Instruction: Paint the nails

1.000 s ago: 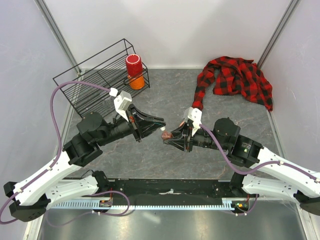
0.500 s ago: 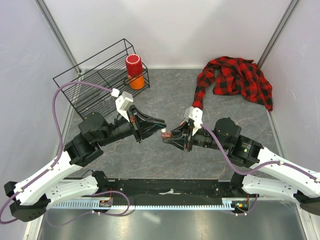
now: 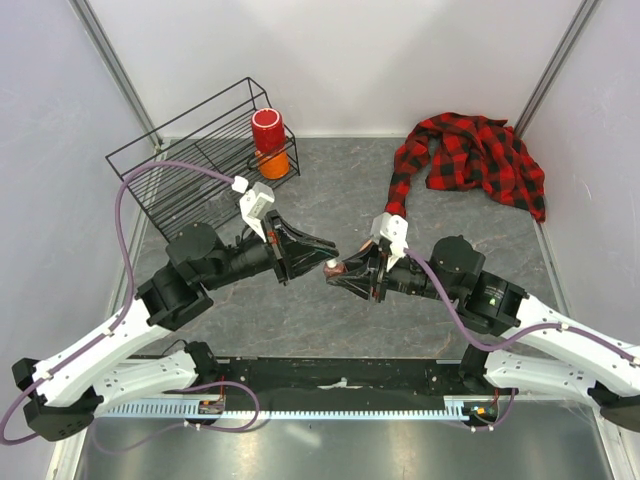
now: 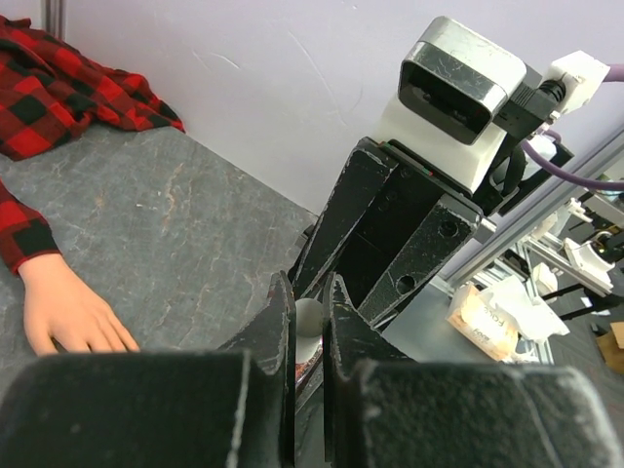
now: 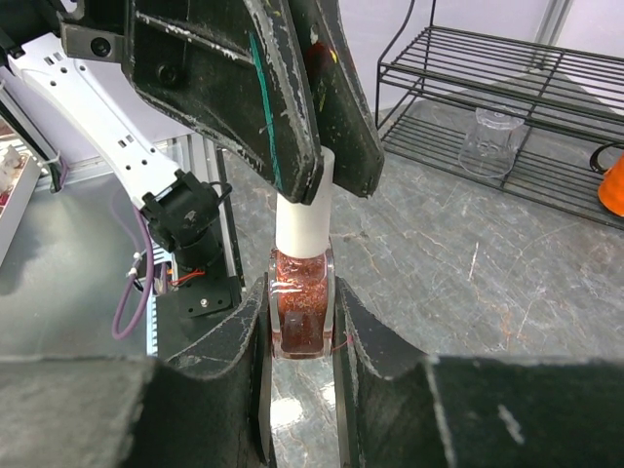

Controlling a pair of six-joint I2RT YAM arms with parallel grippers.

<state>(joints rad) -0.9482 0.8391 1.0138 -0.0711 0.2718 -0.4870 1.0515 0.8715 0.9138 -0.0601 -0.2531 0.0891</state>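
Note:
My right gripper (image 3: 337, 272) is shut on a small bottle of red glitter polish (image 5: 303, 310) and holds it upright above the grey table. My left gripper (image 3: 328, 256) comes in from the left and is shut on the bottle's white cap (image 5: 304, 216); the cap shows between its fingertips in the left wrist view (image 4: 308, 314). The pale mannequin hand (image 4: 70, 314) lies flat on the table, coming out of a red-and-black plaid sleeve (image 3: 402, 185). Its nails are too small to make out. In the top view the hand is hidden behind my right wrist.
The rest of the plaid shirt (image 3: 482, 152) is bunched at the back right. A black wire rack (image 3: 185, 172) stands at the back left with a red cup (image 3: 267, 128) on an orange one (image 3: 274, 164), and a clear glass (image 5: 492, 141).
My left arm has moved a little to the right, bringing the cap it already held onto the bottle. My right gripper has held the bottle nearly still.

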